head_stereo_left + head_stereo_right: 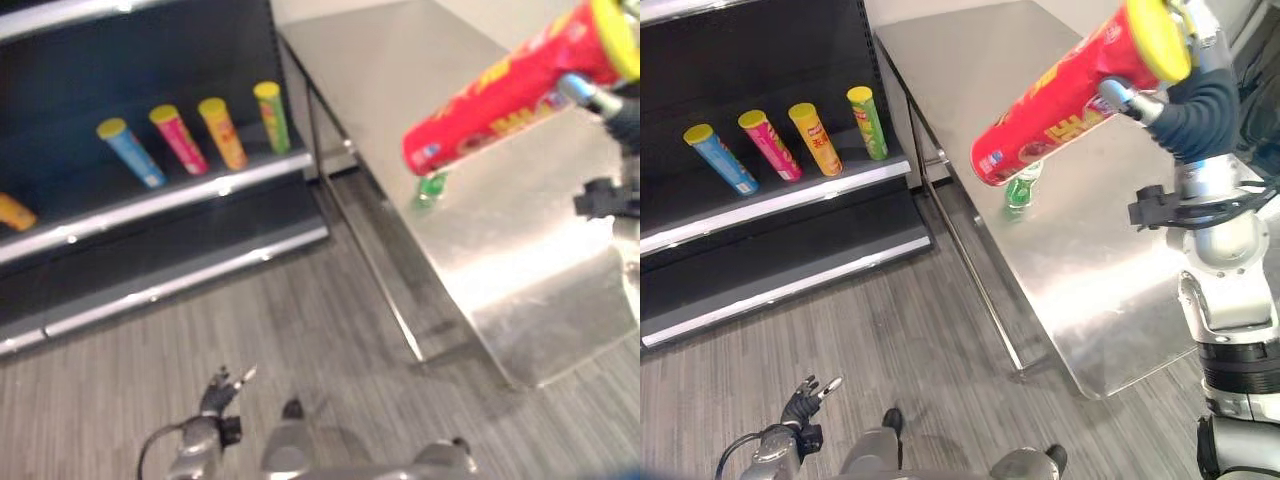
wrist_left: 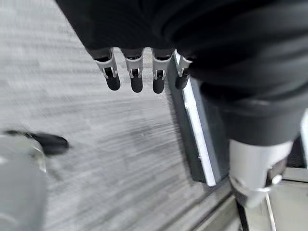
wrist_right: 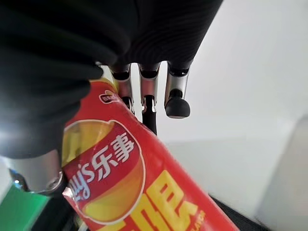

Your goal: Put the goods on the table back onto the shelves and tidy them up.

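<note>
My right hand (image 1: 1200,108) is shut on a red chip can (image 1: 1070,100) with a yellow lid. It holds the can tilted in the air above the steel table (image 1: 1110,280). In the right wrist view the fingers (image 3: 148,91) curl over the red can (image 3: 134,192). A small green bottle (image 1: 1020,190) stands on the table just under the can's lower end. Blue (image 1: 720,160), pink (image 1: 772,147), orange (image 1: 816,140) and green (image 1: 869,123) cans lean in a row on the dark shelf (image 1: 770,200). My left hand (image 1: 805,400) hangs low over the floor, fingers (image 2: 134,79) relaxed and holding nothing.
The shelf unit stands to the left of the table, with a lower ledge (image 1: 790,285) below the cans. Another orange can (image 1: 15,212) stands farther left on the shelf. The table's thin legs (image 1: 970,270) face grey plank floor between table and shelves.
</note>
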